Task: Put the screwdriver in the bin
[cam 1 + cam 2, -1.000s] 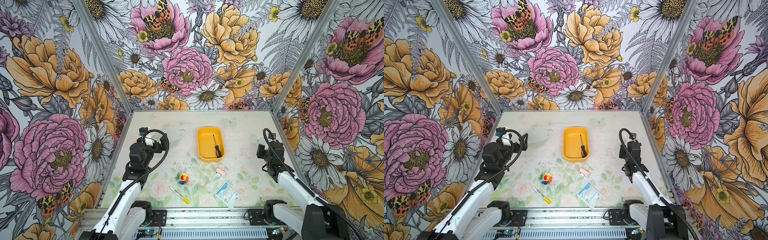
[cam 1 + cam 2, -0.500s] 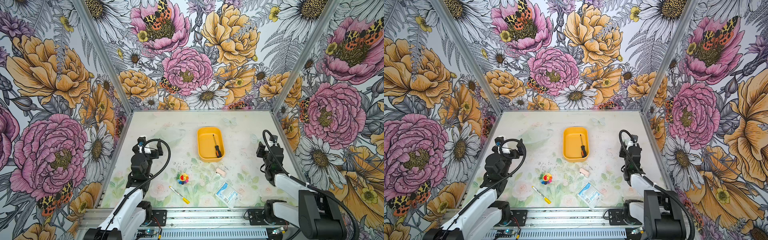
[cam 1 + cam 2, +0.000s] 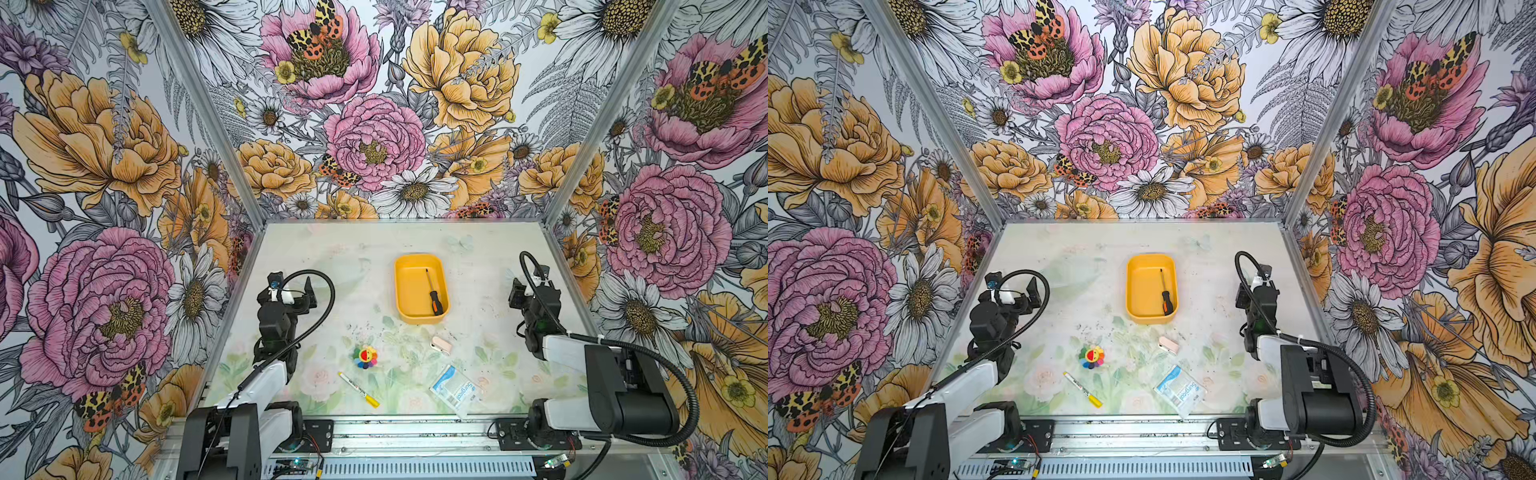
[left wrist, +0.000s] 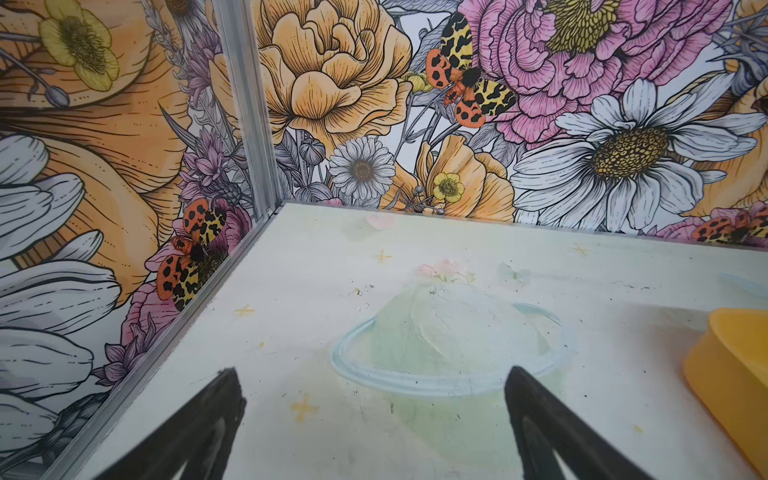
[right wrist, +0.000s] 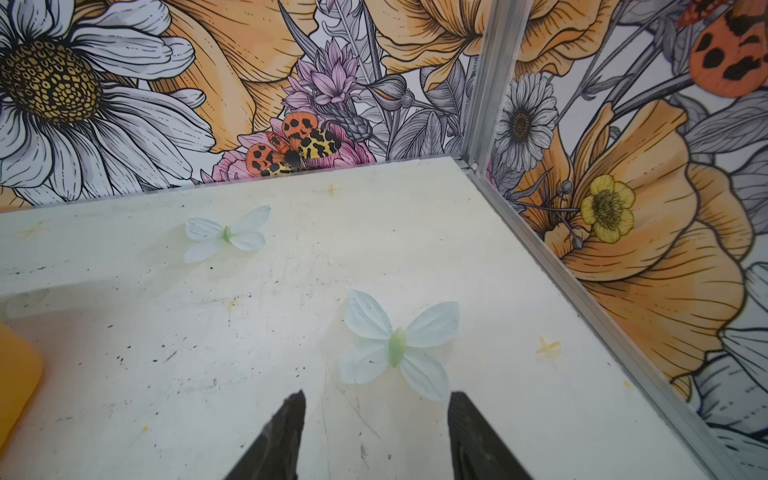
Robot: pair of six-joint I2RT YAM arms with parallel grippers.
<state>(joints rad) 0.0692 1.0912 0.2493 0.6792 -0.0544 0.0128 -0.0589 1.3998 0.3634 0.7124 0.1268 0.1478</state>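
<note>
The screwdriver (image 3: 434, 293) (image 3: 1167, 296), with its thin dark shaft and black handle with an orange end, lies inside the yellow-orange bin (image 3: 411, 286) (image 3: 1144, 291) along its right wall. In both top views the bin sits mid-table. My left gripper (image 3: 305, 291) (image 3: 1030, 293) (image 4: 372, 370) hovers open and empty well to the left of the bin (image 4: 731, 365). Over the right side of the table my right gripper (image 3: 517, 293) (image 3: 1241, 297) (image 5: 377, 392) is open and holds nothing. A corner of the bin (image 5: 16, 374) shows at the edge of the right wrist view.
Near the front lie a white marker with a yellow cap (image 3: 358, 388), a rainbow flower toy (image 3: 365, 356), a small pink block (image 3: 440, 344) and a clear packet (image 3: 455, 390). Flowered walls close in the table's left, right and back.
Both arms have shifted a little, with their grippers staying at the table's sides. The screwdriver has stayed in the bin.
</note>
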